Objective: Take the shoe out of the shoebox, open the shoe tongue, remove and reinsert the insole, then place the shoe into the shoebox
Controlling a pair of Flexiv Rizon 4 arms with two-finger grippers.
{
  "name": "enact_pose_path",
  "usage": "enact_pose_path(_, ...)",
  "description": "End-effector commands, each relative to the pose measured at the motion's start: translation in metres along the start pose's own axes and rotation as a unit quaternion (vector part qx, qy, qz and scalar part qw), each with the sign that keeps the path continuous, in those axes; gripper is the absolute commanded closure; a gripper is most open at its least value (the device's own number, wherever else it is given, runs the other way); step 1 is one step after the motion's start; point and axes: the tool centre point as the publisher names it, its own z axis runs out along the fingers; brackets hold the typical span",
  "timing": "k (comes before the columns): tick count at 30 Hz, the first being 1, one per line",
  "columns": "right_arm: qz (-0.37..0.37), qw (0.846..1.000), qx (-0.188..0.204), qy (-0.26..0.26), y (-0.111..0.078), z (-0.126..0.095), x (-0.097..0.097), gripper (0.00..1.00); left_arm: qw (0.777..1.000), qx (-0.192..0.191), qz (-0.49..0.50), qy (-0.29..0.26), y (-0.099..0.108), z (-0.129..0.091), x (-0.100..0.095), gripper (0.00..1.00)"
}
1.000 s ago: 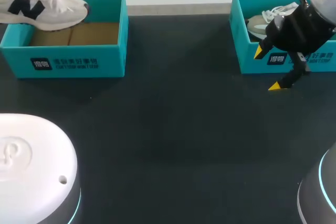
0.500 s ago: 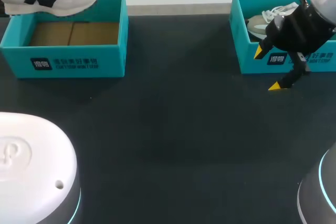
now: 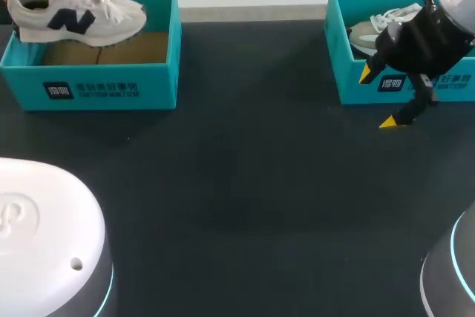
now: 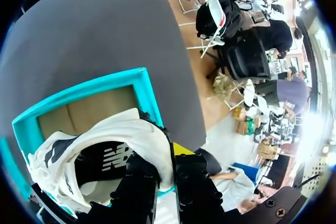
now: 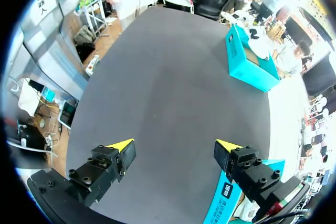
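Left gripper (image 4: pixel 168 157) holding a white shoe (image 3: pixel 78 20) over a teal shoebox (image 3: pixel 96 85).
Its jaws are clamping the shoe's heel end, above the open box at the table's (image 3: pixel 245 183) far left corner. The right gripper (image 3: pixel 377 98) is hovering with jaws wide apart before a second shoebox (image 3: pixel 338 50) at the far right corner, with another shoe (image 3: pixel 371 31) lying inside.

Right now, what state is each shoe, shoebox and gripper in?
white sneaker: lifted, held over the left shoebox
left shoebox: open, no lid
left gripper: shut on the white sneaker's heel
right gripper: open, holding nothing
right shoebox: open, shoe inside
grey shoe: lying in the right shoebox
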Motion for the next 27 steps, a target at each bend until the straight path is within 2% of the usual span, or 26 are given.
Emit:
enact_pose_path(1, 0.000, 1.000, 0.001, 0.001, 0.000, 0.001, -0.001, 0.00, 1.000, 0.008, 0.004, 0.010, 0.004, 0.002, -0.003, 1.00)
enact_pose_path(20, 0.000, 1.000, 0.001, 0.001, 0.000, 0.001, -0.001, 0.00, 1.000, 0.008, 0.004, 0.010, 0.004, 0.002, -0.003, 1.00)
enact_pose_path(27, 0.000, 1.000, 0.001, 0.001, 0.000, 0.001, -0.001, 0.00, 1.000, 0.003, 0.007, -0.005, 0.011, 0.018, -0.014, 1.00)
